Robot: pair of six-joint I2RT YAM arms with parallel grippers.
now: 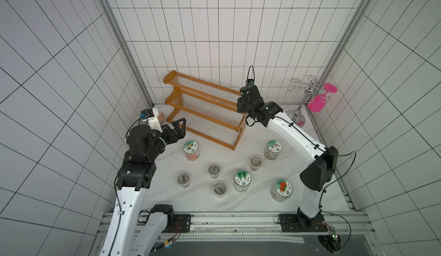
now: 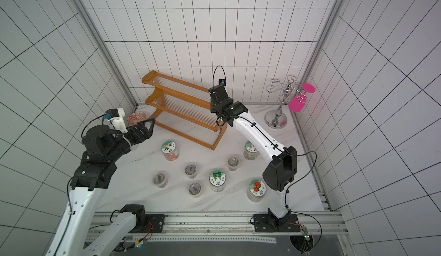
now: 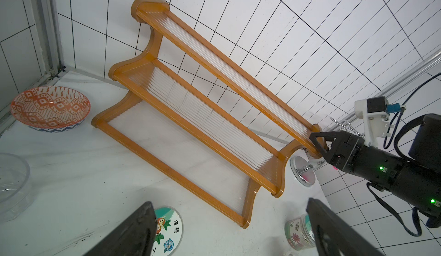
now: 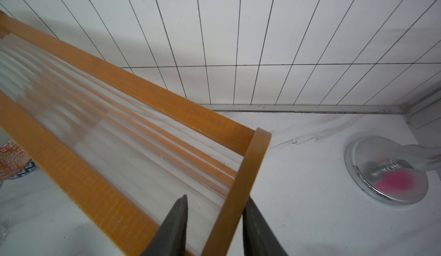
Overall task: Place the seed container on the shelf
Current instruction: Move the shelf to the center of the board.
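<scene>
The orange-brown shelf (image 1: 210, 139) (image 2: 186, 136) (image 3: 191, 128) (image 4: 143, 87) stands askew near the back wall with nothing on its tiers. My right gripper (image 4: 216, 198) (image 3: 317, 140) is closing on the curvy side panel at the right end of the top tier, one finger on each side of it. My left gripper (image 1: 180, 129) (image 2: 148, 128) (image 3: 230, 202) hangs open and empty by the shelf's left front corner. Several jars stand on the table, among them an orange-character lid jar (image 1: 191, 148) (image 3: 167, 231) and a flower-label jar (image 1: 274, 148) (image 3: 298, 233). I cannot tell which is the seed container.
A patterned orange bowl (image 3: 50, 109) (image 2: 136, 118) and a clear bowl (image 3: 12, 178) sit in the left back corner. A chrome glass stand (image 1: 299, 117) (image 4: 386, 171) with a pink glass (image 1: 317, 104) stands at the back right. Tiled walls close in three sides.
</scene>
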